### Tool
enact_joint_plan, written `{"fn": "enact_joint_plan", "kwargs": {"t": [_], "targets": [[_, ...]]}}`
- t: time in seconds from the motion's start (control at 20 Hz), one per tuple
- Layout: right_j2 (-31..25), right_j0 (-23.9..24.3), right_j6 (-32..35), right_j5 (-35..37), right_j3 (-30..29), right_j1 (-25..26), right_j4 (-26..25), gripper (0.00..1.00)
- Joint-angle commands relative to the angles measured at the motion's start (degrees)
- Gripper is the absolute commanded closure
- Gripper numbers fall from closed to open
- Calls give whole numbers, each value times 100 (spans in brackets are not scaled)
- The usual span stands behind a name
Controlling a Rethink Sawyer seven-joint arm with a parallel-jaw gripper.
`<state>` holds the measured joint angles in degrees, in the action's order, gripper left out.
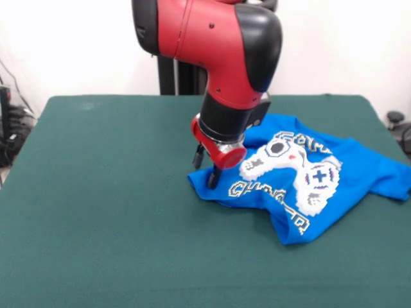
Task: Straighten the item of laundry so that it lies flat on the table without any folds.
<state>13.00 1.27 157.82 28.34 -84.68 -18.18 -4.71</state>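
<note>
The bright blue T-shirt (334,168) with a white game controller print lies rumpled right of the middle of the dark green table (109,205). Its lettering bends along a fold at the near edge, and a sleeve reaches toward the right table edge. My gripper (207,167) hangs from the red and black arm, down at the shirt's left edge. Its two dark fingers stand apart. One fingertip (214,178) touches the blue cloth. The other finger (198,154) is just off the cloth over the table. The arm hides part of the shirt's far left.
The robot's black pedestal (180,77) stands at the far table edge. Cables and dark gear (9,122) lie beyond the left edge, and a dark object (398,122) sits beyond the right edge.
</note>
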Motion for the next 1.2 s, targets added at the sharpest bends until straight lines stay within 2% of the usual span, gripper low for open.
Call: {"fn": "enact_joint_plan", "kwargs": {"t": [0.05,0.5,0.55,1.2], "targets": [[-735,-37,-296,-176,-256,498,-282,0],[-564,-133,-272,-302,-81,540,-484,0],[-621,-96,-344,-355,-87,521,-553,100],[-731,47,-326,19,-189,263,-420,100]]}}
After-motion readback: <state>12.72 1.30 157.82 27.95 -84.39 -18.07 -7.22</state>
